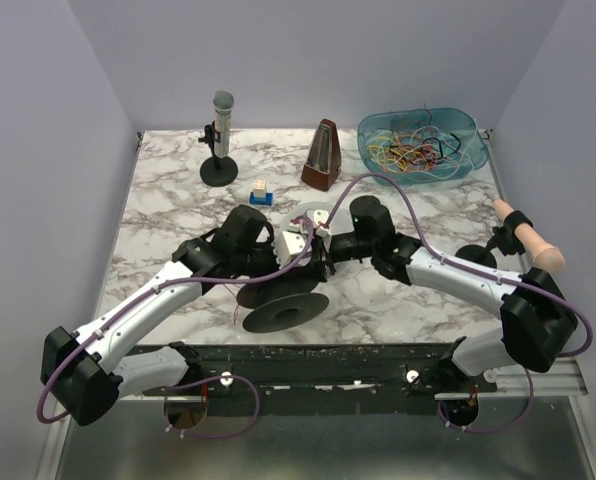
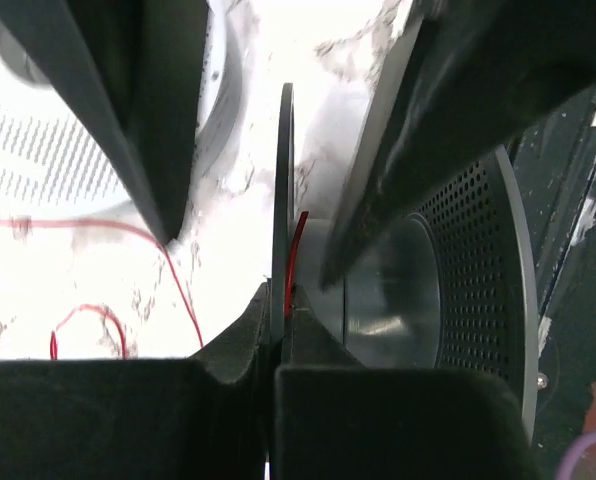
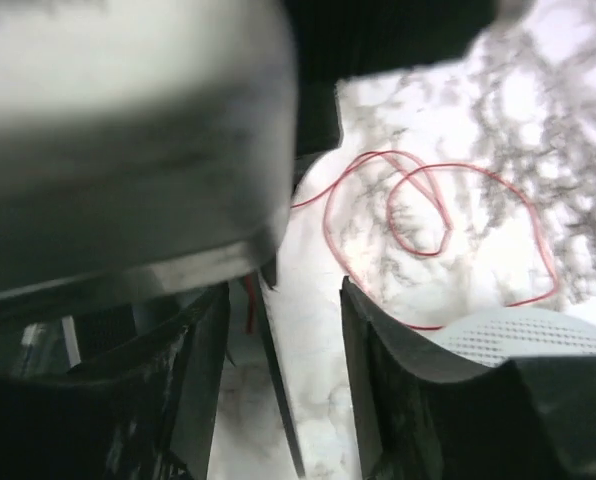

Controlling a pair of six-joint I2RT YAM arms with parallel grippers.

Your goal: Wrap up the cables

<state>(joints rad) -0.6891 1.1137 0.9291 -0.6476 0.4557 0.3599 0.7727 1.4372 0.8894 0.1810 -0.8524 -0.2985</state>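
A dark spool point(image 1: 285, 312) is held in the air over the table's middle, between both arms. My left gripper point(image 2: 278, 302) is shut on its thin flange point(image 2: 283, 180), and a red cable point(image 2: 296, 245) runs up beside the flange at the hub point(image 2: 393, 290). More of that cable lies in loose loops point(image 3: 418, 210) on the marble. My right gripper point(image 3: 283, 300) is open with the flange edge point(image 3: 278, 390) standing free between its fingers. In the top view the left gripper point(image 1: 281, 262) and right gripper point(image 1: 314, 255) nearly touch above the spool. Multicoloured cables point(image 1: 413, 150) fill a basket.
The blue basket point(image 1: 468, 130) stands back right. A microphone on a stand point(image 1: 221, 140), a brown metronome point(image 1: 323, 155) and a small block point(image 1: 261, 192) stand along the back. A white perforated disc point(image 3: 523, 335) lies by the right gripper. A pink handle point(image 1: 533, 240) lies at the right edge.
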